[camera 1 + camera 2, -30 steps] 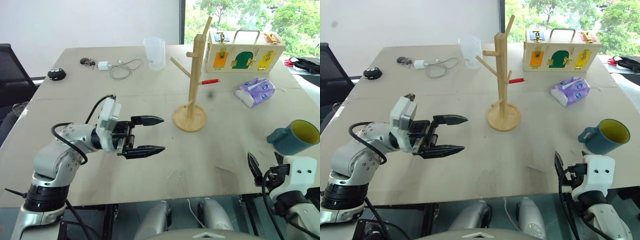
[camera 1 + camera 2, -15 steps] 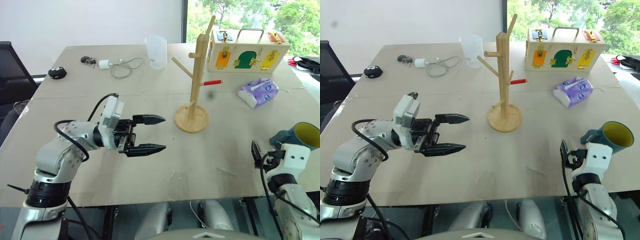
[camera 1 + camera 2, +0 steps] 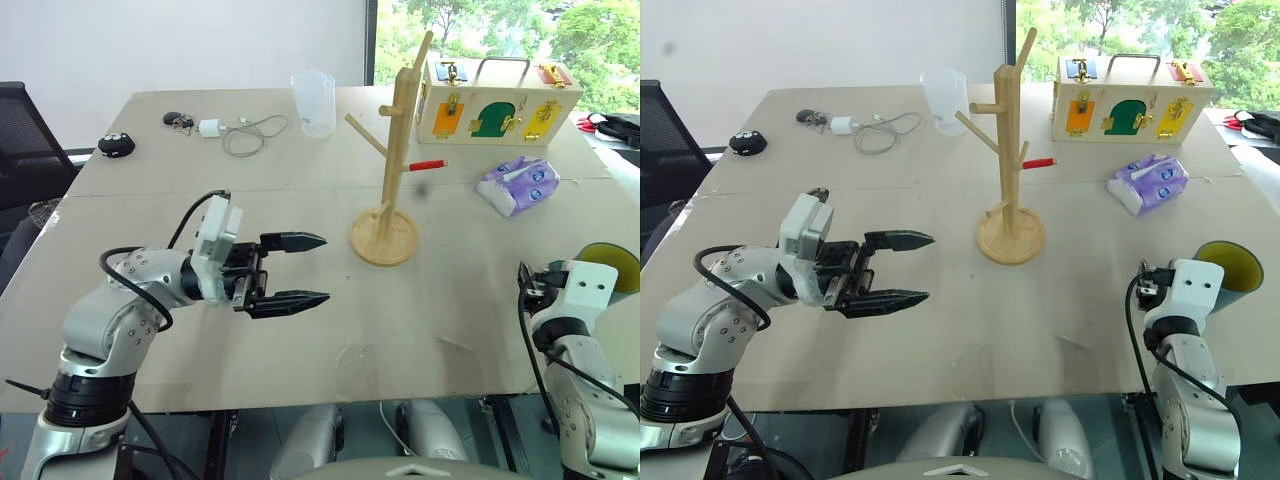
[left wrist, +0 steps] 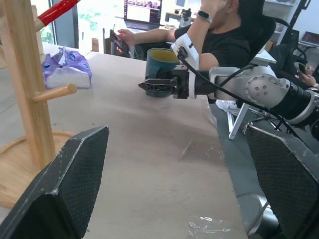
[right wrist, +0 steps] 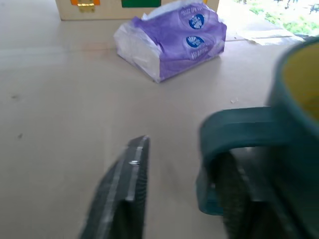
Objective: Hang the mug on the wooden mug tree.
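A light beige table (image 3: 450, 300) seen from above takes up most of the head camera view. The tall light-wood mug tree (image 3: 398, 150), a post with angled pegs on a round disc base, stands upright a little right of centre. One peg, pointing right, has a red tip. All its pegs are bare.

The dark teal-blue mug with a yellow inside (image 3: 1230, 262) sits at the far right edge of the frame, near the table's right side, well apart from the mug tree. Its handle faces left, toward the right gripper (image 5: 182, 159), which is at the lower right of the head camera view. In the right wrist view the two black fingers stand apart. One finger lies outside the mug handle (image 5: 239, 124) with bare table showing between them, and the other shows through the handle's loop. The handle is not clamped.

The left gripper (image 3: 326, 268) hovers over the table at centre left, pointing right toward the mug tree, with its black fingers spread open and holding nothing.

Along the upper part of the frame are:
- a clear plastic measuring cup (image 3: 314, 102);
- a white charger with a coiled cable (image 3: 240, 135);
- a small black object (image 3: 113, 146);
- a wooden box with coloured panels (image 3: 497, 100).

A purple tissue pack (image 3: 518, 185) lies to the right of the mug tree. A seated person in a black shirt (image 4: 219, 35) shows in the left wrist view, beyond the mug.
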### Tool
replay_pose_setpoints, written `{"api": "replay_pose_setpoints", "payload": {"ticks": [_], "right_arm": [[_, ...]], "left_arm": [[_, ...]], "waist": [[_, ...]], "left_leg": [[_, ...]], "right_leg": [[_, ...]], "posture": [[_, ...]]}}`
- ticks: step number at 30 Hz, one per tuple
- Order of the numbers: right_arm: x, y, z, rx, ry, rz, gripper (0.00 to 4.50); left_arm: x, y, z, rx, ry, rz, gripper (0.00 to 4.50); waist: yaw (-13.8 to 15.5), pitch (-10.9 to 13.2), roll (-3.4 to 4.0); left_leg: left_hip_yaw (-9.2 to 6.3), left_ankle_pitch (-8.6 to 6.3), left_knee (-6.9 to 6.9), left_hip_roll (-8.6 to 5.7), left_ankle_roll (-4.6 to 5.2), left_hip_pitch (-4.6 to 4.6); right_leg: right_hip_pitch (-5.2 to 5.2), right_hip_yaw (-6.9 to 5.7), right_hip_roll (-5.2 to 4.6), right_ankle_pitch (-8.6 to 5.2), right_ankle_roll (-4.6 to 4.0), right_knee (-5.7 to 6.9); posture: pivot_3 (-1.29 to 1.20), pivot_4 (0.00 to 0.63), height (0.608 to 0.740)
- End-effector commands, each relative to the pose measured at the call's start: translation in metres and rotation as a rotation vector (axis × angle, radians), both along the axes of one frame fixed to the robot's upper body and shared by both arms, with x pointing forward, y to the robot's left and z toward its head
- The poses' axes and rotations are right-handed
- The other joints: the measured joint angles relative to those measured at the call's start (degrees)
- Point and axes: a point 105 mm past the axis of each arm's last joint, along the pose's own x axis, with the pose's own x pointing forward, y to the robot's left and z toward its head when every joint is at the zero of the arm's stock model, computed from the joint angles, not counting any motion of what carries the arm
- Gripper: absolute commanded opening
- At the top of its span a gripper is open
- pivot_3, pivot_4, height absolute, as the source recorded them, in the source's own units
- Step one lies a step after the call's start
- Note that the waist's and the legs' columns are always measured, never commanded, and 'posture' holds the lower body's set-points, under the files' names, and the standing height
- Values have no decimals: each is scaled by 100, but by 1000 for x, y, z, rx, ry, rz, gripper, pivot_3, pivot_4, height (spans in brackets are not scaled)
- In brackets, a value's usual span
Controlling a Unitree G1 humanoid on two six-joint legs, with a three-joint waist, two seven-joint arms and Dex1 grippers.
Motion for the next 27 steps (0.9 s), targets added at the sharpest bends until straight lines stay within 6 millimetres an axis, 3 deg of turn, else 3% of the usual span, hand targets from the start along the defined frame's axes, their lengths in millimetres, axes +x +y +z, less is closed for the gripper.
{"api": "replay_pose_setpoints", "payload": {"ticks": [1, 5, 7, 14, 21, 27], "right_arm": [[-5, -3, 11, -32, -23, -27, 21], [-9, -3, 17, -58, -32, 14, 21], [-7, 13, 28, -55, -51, 183, 21], [-4, 62, 96, -91, -127, 800, 21], [3, 86, 163, -150, -160, 1151, 21], [4, 103, 179, -173, -148, 1277, 21]], "left_arm": [[-4, 2, 10, 5, -49, 2, 4500], [-3, 1, 10, 2, -46, 6, 4500], [-3, 2, 10, -4, -43, 12, 4500], [-1, 2, 10, -29, -43, 33, 4500], [-5, 4, 13, -44, -71, 86, 4500], [-12, 6, 12, -50, -67, 126, 4500]], "waist": [[-1, 0, 0], [-5, -2, -3], [-6, -1, -3], [-38, 10, 3], [17, 30, -11], [10, 29, -17]], "left_leg": [[0, 0, 0, 0, 0, 0], [1, 0, 0, 2, 0, 1], [3, 0, 1, 1, 0, 1], [13, -3, 5, 9, 5, 1], [-2, -7, 11, 17, 8, -36], [-4, -10, 30, 16, 14, -102]], "right_leg": [[0, -1, 1, 0, 0, 0], [0, -1, 4, 0, 0, 0], [0, -1, 4, 0, 0, 0], [7, 2, 3, 1, 1, -2], [-5, -6, -6, 4, -3, -24], [-63, -17, -19, 9, -7, -26]], "posture": [[0, 150, 740], [0, 150, 740], [0, 150, 740], [0, 150, 740], [0, 150, 740], [0, 150, 740]]}}
